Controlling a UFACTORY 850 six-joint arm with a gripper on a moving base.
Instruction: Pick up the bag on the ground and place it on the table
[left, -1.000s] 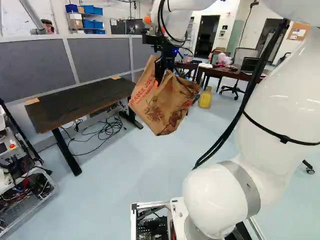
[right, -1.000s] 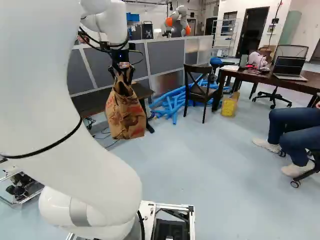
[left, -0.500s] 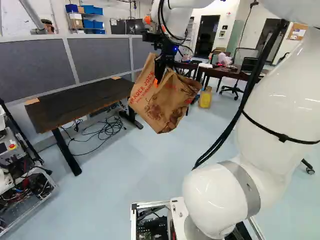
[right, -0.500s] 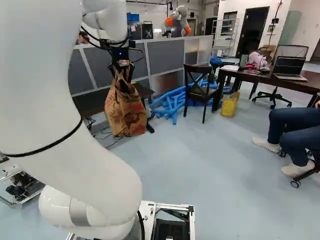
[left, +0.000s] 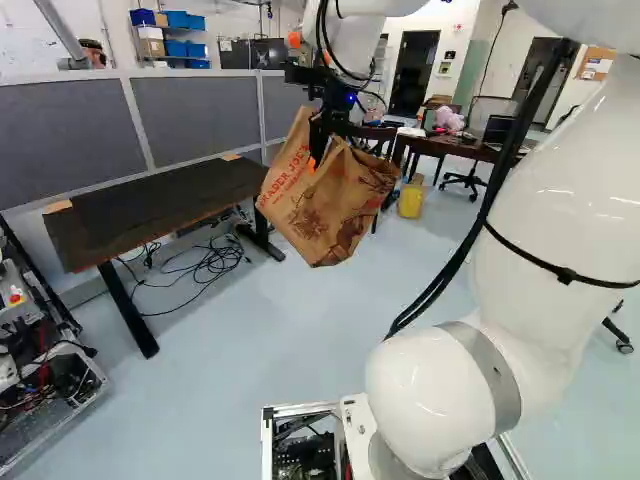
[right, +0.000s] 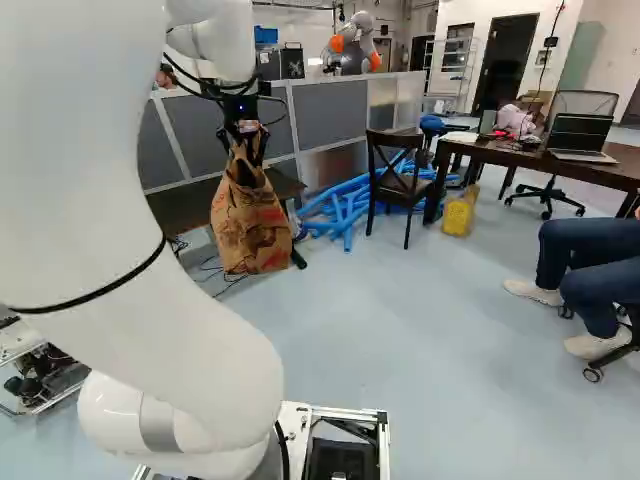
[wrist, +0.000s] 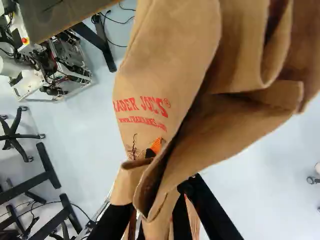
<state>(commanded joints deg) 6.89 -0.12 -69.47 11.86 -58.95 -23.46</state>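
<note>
My gripper (left: 320, 148) is shut on the top of the brown paper bag (left: 325, 208), which hangs tilted in the air above the floor. The dark table (left: 165, 203) stands to the left of the bag in the left base view, with bare top showing. In the right base view the bag (right: 250, 230) hangs in front of one end of that table. Crumpled paper rises between the fingers of the gripper (wrist: 167, 176) in the wrist view and hides part of them; an orange pad (wrist: 156, 145) peeks out beside a fold.
Cables (left: 212, 262) lie under the dark table. A wheeled machine (left: 50, 400) stands at the left. Beyond are a chair (right: 398, 185), blue tubes (right: 345, 205), a yellow bin (left: 411, 200) and a desk (right: 500, 155). Another robot (right: 352, 45) stands behind the partition.
The base has moved slightly forward; the table and machine have shifted outward in the left base view. The arm has risen a little against its lowest joint, with the bag still held.
</note>
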